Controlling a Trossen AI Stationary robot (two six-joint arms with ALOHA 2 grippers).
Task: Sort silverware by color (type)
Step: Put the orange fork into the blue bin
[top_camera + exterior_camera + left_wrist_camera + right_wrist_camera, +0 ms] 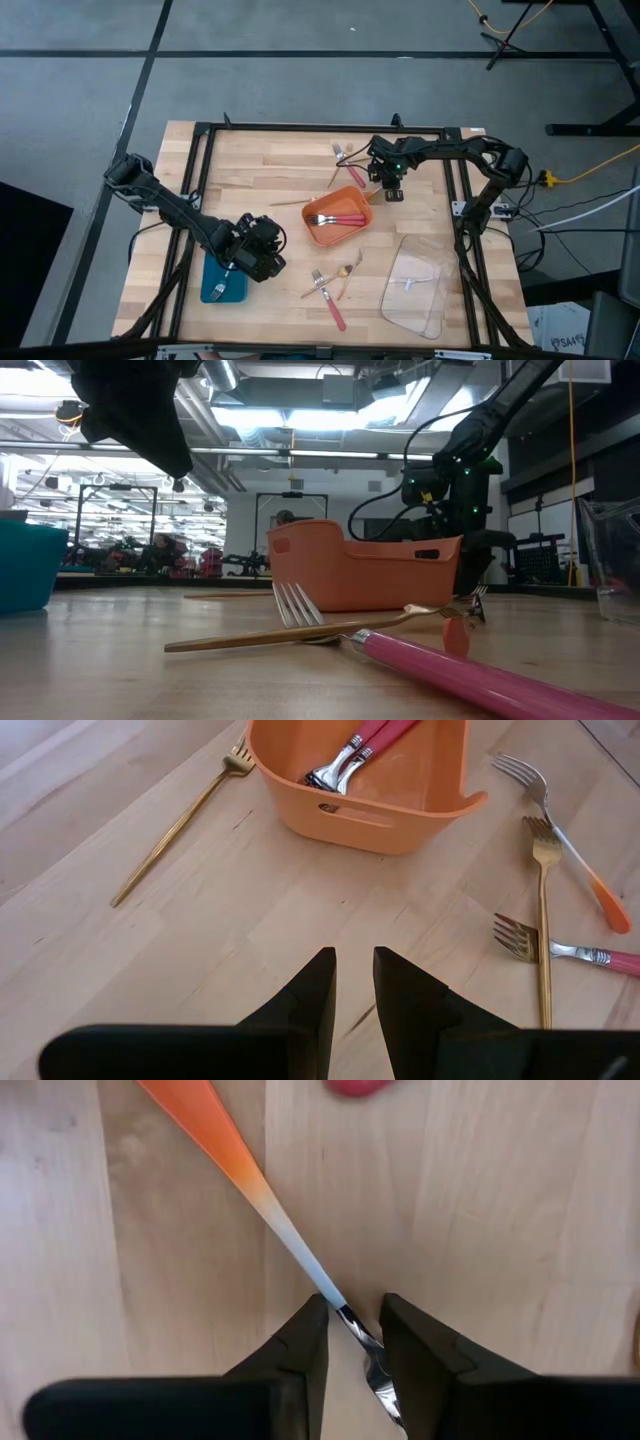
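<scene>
Orange-handled fork (262, 1195) lies flat on the bench (260, 170) behind the orange tray (337, 217); right tool (355, 1342) straddles its neck, narrow gap, not clamped. Left tool (354, 988) over bare bench, narrow, empty.

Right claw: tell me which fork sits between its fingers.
The orange-handled fork. Its silver neck lies between the right claw fingers; the others lie elsewhere or in trays.

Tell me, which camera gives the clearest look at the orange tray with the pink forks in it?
The left wrist view: it looks down into the orange tray, showing the pink-handled forks inside. The high view shows the tray whole but small, forks visible. The low view shows only its side wall. The right wrist view misses it.
</scene>
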